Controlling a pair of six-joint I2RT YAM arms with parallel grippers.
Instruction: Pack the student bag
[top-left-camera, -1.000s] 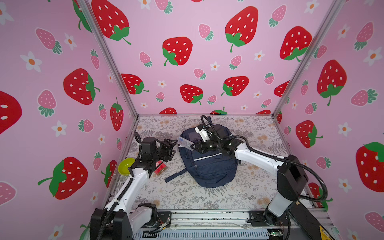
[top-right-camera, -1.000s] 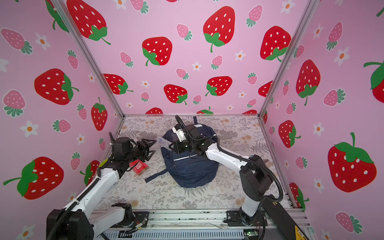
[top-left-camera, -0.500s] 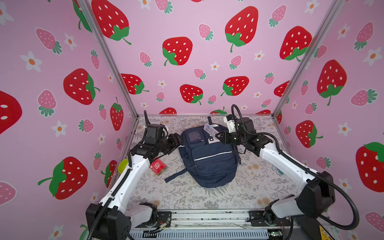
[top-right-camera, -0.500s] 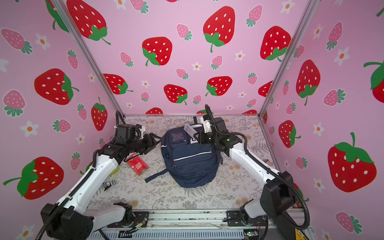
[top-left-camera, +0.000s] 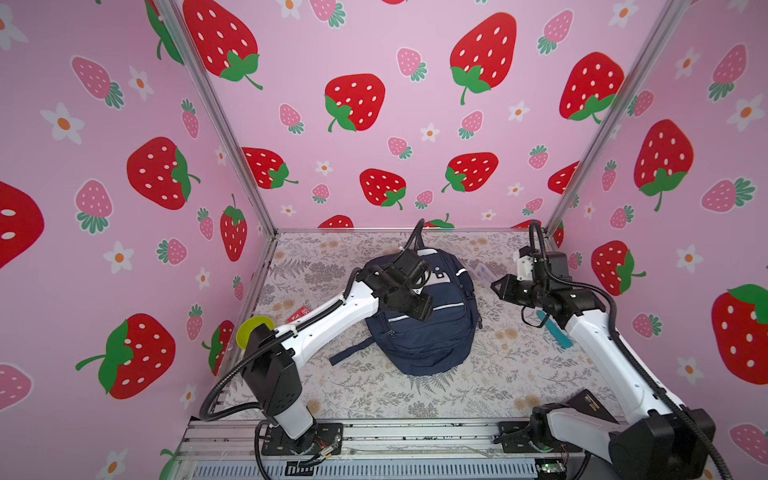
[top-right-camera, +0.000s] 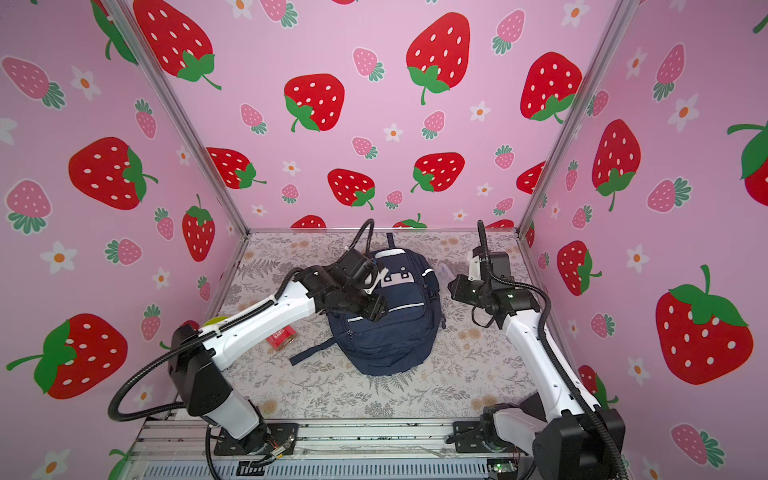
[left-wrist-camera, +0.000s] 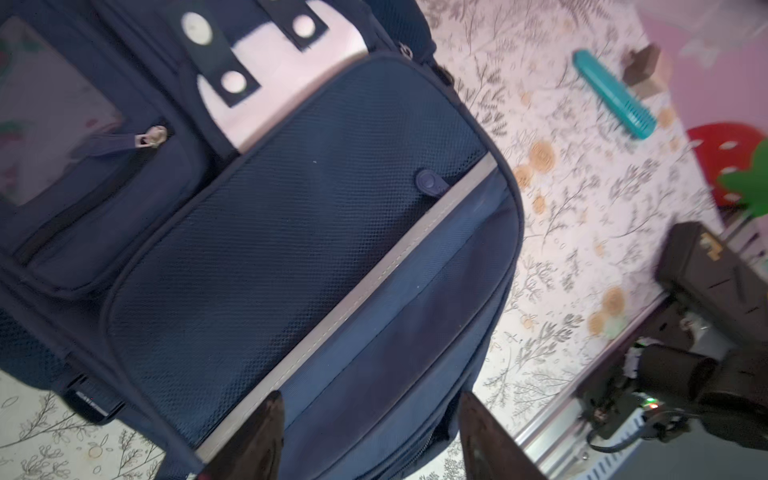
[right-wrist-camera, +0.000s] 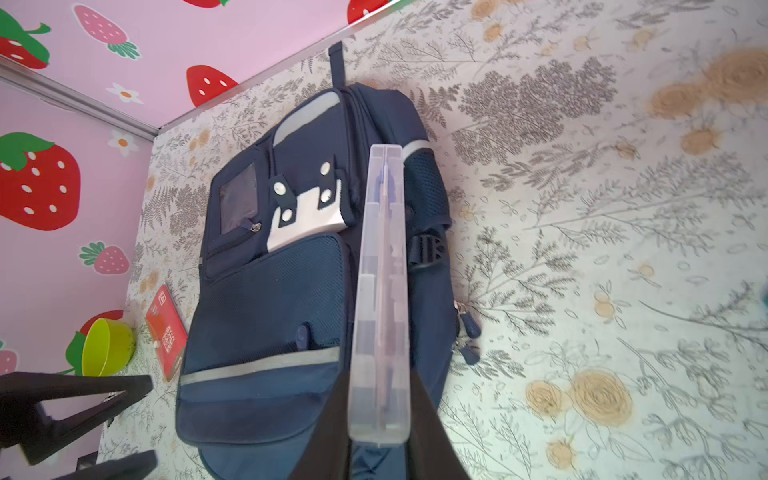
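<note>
While your right gripper (right-wrist-camera: 380, 415) clamped a clear case (right-wrist-camera: 380, 270) beside the student bag (top-left-camera: 428, 332), your left gripper (left-wrist-camera: 370, 415) hovered, jaws apart, over it.

red packet (right-wrist-camera: 166, 332), green bowl (right-wrist-camera: 109, 347), teal comb (left-wrist-camera: 614, 93)

We grip a clear case (right-wrist-camera: 380, 291), the student bag (right-wrist-camera: 266, 291) beyond it.
Our right gripper (right-wrist-camera: 380, 399) pinches the case edge-on; the bag lies flat on the floral cloth (right-wrist-camera: 582, 208), a red packet (right-wrist-camera: 166, 332) just beside it, a green bowl (right-wrist-camera: 109, 352) near.
</note>
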